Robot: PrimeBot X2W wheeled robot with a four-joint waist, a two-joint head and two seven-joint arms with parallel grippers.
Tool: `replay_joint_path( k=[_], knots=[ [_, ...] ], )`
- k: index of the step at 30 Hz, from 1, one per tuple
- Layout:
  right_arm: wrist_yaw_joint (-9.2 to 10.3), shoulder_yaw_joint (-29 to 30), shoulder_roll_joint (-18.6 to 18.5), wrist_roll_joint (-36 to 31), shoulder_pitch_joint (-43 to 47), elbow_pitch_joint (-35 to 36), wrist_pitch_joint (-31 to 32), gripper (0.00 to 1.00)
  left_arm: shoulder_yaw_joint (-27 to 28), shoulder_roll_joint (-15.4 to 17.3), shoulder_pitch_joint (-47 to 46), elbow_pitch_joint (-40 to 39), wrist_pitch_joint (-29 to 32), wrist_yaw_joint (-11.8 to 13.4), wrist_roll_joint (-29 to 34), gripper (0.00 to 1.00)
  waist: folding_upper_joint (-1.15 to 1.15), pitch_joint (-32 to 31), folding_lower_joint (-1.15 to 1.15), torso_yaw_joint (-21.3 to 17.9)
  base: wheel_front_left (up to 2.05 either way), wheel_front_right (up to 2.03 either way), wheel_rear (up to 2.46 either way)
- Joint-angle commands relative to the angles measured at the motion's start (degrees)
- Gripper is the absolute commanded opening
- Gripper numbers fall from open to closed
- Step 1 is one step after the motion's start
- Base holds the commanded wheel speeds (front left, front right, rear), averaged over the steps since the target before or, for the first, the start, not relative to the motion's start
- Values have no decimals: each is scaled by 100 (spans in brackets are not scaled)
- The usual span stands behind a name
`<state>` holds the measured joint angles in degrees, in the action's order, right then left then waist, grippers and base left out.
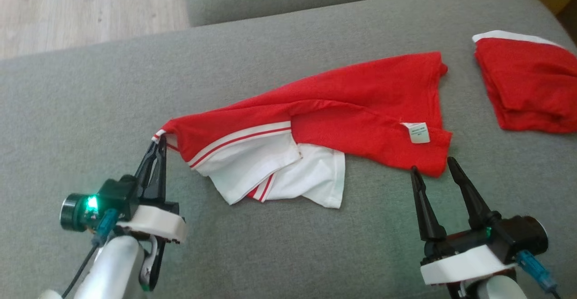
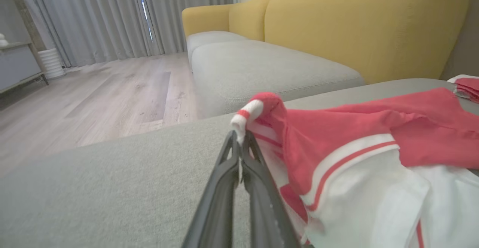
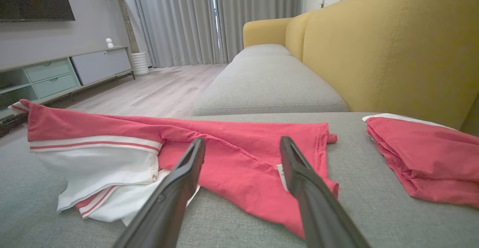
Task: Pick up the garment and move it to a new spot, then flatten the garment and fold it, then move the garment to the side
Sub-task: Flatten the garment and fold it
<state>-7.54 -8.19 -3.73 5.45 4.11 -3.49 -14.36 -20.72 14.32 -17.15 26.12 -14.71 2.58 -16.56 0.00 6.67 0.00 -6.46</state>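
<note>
Across the grey sofa cushion (image 1: 90, 109) the red-and-white garment (image 1: 360, 100) lies rumpled, half spread. Your left claw (image 1: 159, 142) is clamped on its striped corner. Your right claw (image 1: 431, 163) gapes at the red hem below the label (image 1: 419, 133). Grip there, then draw both corners apart evenly.

No readable text anywhere. The only candidate is a small white tag (image 1: 415, 133) sewn on the red garment (image 1: 360, 105), near its lower right edge in the head view; it carries a few lines of grey print, too small and blurred to make out. Right wrist view catches the same tag at a steep angle, partly hidden, and nothing is legible there either.
</note>
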Motion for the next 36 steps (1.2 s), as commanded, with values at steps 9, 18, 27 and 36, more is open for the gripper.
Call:
replay_joint_path(
  k=[9,18,27,36],
  knots=[
    [5,-149,-163,-59,-158,156,-63,100,535,-252,277,-835,-29,328,779,100,0,64,0,149,0,0,0],
    [5,-184,-129,-46,-88,93,-63,100,-51,-636,1009,-771,-29,183,1280,100,0,-70,0,121,0,0,0],
    [5,-328,-226,-17,-113,73,-63,100,-98,-1014,574,729,-29,-216,781,100,0,-61,0,-15,0,0,0],
    [5,-360,-292,-18,-112,99,-63,100,80,-1122,145,1468,-29,-400,266,100,0,17,0,-128,0,0,0]
  ],
)
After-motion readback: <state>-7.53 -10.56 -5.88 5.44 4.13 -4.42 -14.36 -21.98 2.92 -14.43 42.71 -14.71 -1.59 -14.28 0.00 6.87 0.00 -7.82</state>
